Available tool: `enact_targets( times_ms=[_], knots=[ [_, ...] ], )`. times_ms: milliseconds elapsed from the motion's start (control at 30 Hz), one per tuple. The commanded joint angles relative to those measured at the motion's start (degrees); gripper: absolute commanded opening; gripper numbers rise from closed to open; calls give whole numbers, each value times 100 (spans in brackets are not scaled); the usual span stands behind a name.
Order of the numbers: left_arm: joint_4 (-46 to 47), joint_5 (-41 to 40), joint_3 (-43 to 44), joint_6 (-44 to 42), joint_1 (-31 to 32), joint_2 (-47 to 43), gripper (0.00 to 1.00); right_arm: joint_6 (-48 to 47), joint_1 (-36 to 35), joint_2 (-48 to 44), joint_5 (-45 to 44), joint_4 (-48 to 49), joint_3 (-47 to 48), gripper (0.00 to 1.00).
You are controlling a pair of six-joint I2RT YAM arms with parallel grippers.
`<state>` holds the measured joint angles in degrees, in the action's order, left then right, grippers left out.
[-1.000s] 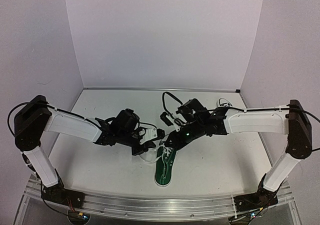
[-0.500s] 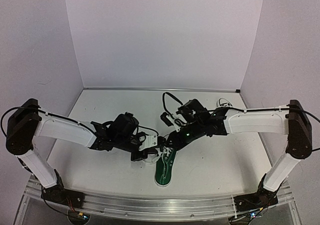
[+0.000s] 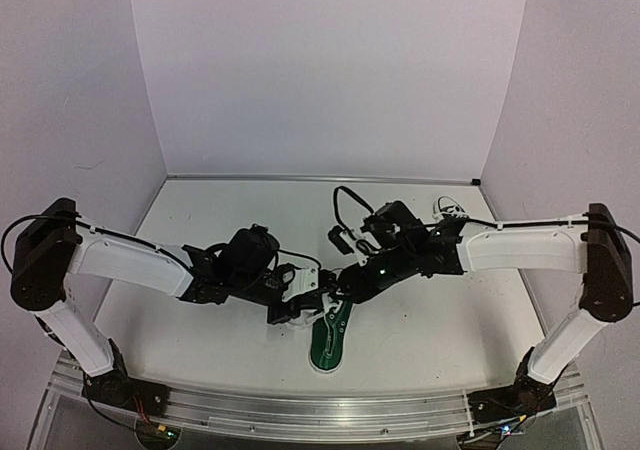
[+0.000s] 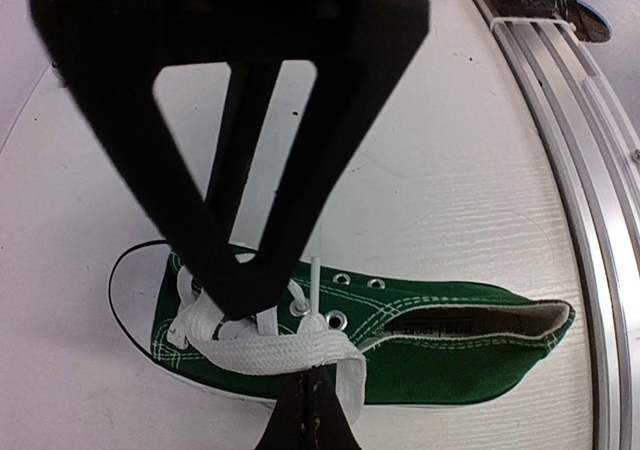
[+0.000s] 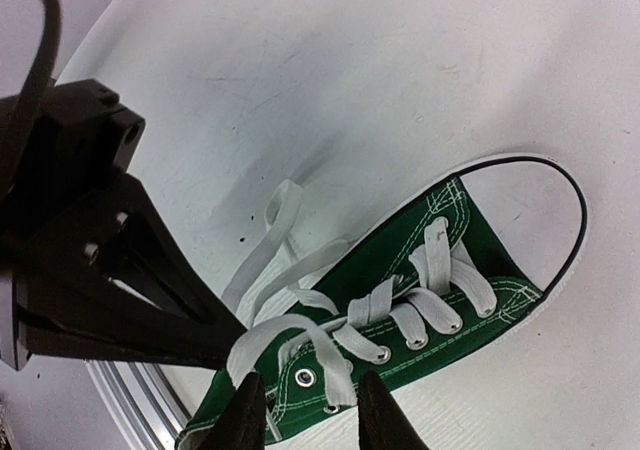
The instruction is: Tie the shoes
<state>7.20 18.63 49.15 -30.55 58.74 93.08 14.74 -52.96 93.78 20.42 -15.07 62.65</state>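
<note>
left gripper (image 4: 275, 340): closed, pinching the white lace (image 4: 325, 348) over the green shoe (image 4: 450, 340)
right gripper (image 5: 315, 412): jaws apart, just above shoe, gripping nothing

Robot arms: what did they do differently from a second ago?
The left gripper slid right, up to the dark green canvas sneaker, and is shut on its white lace. The right gripper spread its fingers a little. The sneaker stayed put.

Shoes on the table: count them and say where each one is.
2. One green shoe lies centre front, heel toward the near edge. What looks like the second shoe shows only partly at the far right back, the rest hidden.
</note>
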Motion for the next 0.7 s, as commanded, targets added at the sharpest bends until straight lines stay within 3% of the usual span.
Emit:
enact_targets(
  times_ms=[0,233,400,667],
  knots=[
    [430,117,70,225,22,94,0,278,100,-737,-38,124,-313,32],
    [449,96,72,196,23,110,0,300,128,-982,559,230,-774,30],
    [457,166,53,178,23,99,0,87,127,-689,731,319,-809,22],
    [387,210,72,84,24,52,0,-143,122,-217,990,424,-536,25]
  ],
)
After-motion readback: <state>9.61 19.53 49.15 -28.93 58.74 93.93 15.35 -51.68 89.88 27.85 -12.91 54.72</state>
